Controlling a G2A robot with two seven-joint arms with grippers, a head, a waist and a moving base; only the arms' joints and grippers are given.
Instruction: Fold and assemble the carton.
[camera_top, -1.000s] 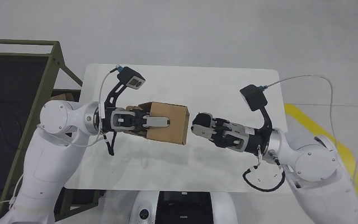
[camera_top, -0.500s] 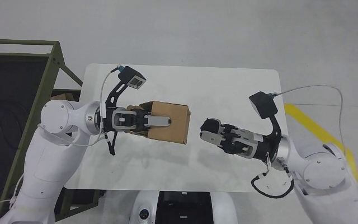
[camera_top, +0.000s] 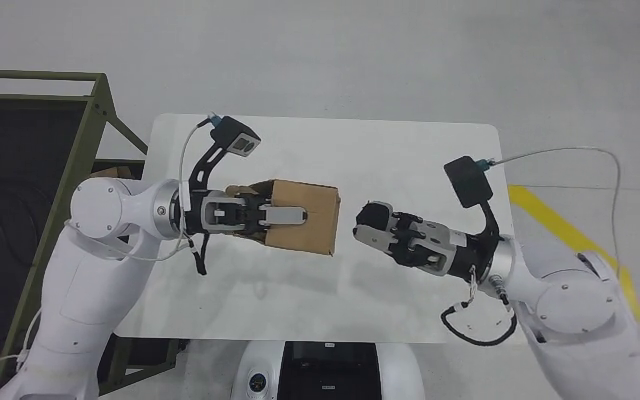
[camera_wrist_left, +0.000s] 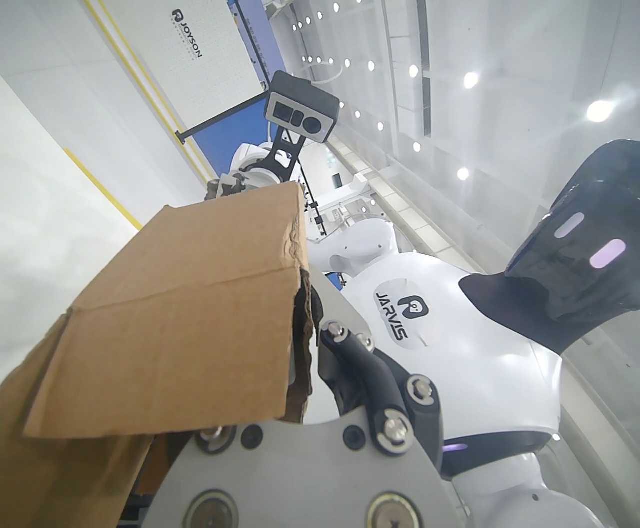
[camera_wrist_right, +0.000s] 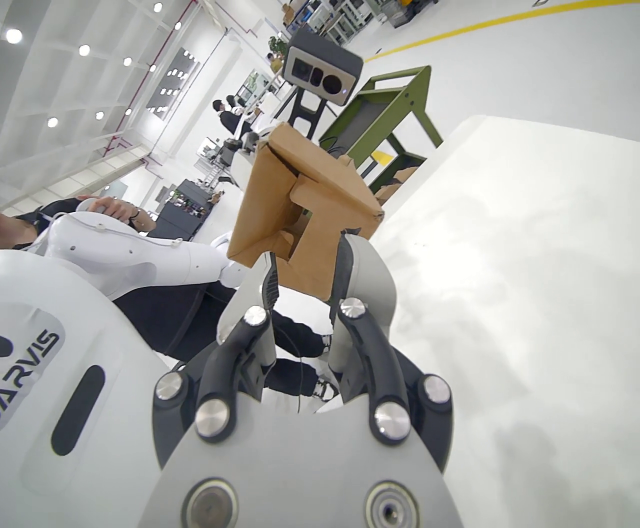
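Left gripper (camera_top: 290, 215) clamps the carton (camera_top: 318, 228) over the tabletop (camera_top: 400, 150); right gripper (camera_top: 362, 224), parted and empty, sits just off its edge.

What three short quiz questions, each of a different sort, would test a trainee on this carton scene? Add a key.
1. True or false: the right gripper is touching the carton.
2. Which gripper is holding the carton? A) the left gripper B) the right gripper C) neither
3. Fill in: the carton is held over the white ____.

Key: 1. False: a gap separates them, and its fingers are open. 2. A. 3. table.
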